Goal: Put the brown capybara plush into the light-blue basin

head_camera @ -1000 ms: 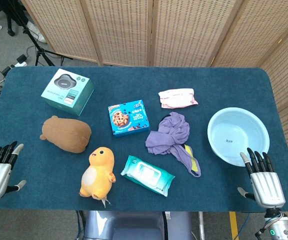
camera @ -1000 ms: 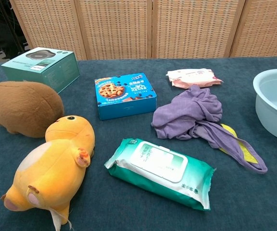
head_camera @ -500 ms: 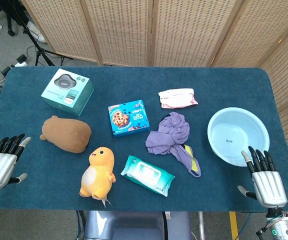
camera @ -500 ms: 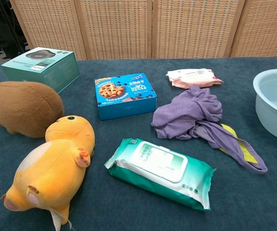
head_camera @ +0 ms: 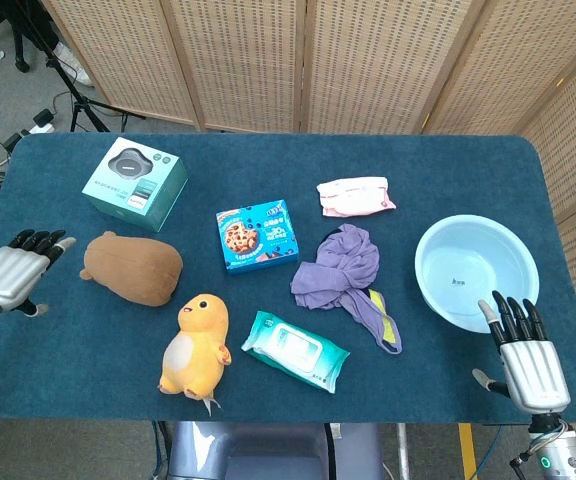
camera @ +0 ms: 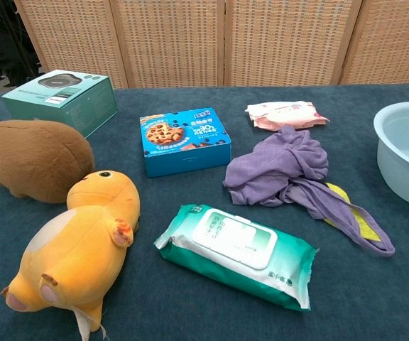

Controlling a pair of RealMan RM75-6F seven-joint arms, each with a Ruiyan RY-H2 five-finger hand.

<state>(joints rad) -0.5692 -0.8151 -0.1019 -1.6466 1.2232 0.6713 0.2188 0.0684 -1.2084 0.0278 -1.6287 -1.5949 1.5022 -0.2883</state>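
The brown capybara plush (head_camera: pixel 133 268) lies on the blue table at the left, also large at the left edge of the chest view (camera: pixel 33 159). The light-blue basin (head_camera: pixel 476 272) stands empty at the right; only its left part shows in the chest view. My left hand (head_camera: pixel 12 273) hovers open just left of the plush, fingers spread toward it, not touching. My right hand (head_camera: pixel 527 360) stays open near the front right corner, just in front of the basin. Neither hand appears in the chest view.
A teal box (head_camera: pixel 135 184) sits behind the plush. An orange plush (head_camera: pixel 196 345), a wipes pack (head_camera: pixel 295 350), a blue cookie box (head_camera: pixel 257 234), a purple cloth (head_camera: pixel 345 272) and a pink packet (head_camera: pixel 354 196) lie between plush and basin.
My left hand has moved back from the front left edge and right toward the capybara plush. The right hand has hardly moved.
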